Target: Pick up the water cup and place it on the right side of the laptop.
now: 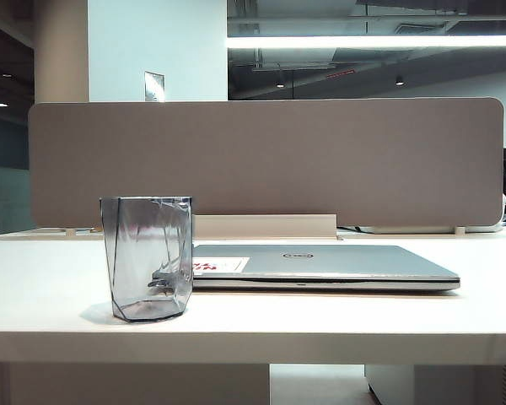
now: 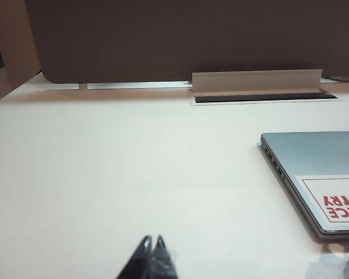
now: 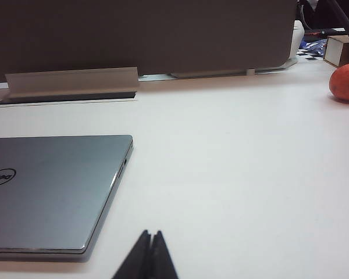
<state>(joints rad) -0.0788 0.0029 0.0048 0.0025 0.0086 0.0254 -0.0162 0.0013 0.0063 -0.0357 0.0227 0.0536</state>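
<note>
In the exterior view the water cup (image 1: 148,257) stands upright at 9 o'clock of the closed laptop (image 1: 320,264); it looks light, stiff and slippery, so grip its faceted middle. Left wrist view: left end effector (image 2: 152,243) closed, empty. Right wrist view: right end effector (image 3: 150,235) closed, empty.

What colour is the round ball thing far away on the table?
Orange-red. The round thing shows best in the right wrist view, beyond the laptop.

The white tabletop (image 1: 59,287) carries a closed silver laptop (image 1: 337,263), lying flat. The water cup (image 1: 148,257) stands upright just left of the laptop, at its front corner. An orange ball (image 3: 346,82) rests well right of the laptop.
</note>
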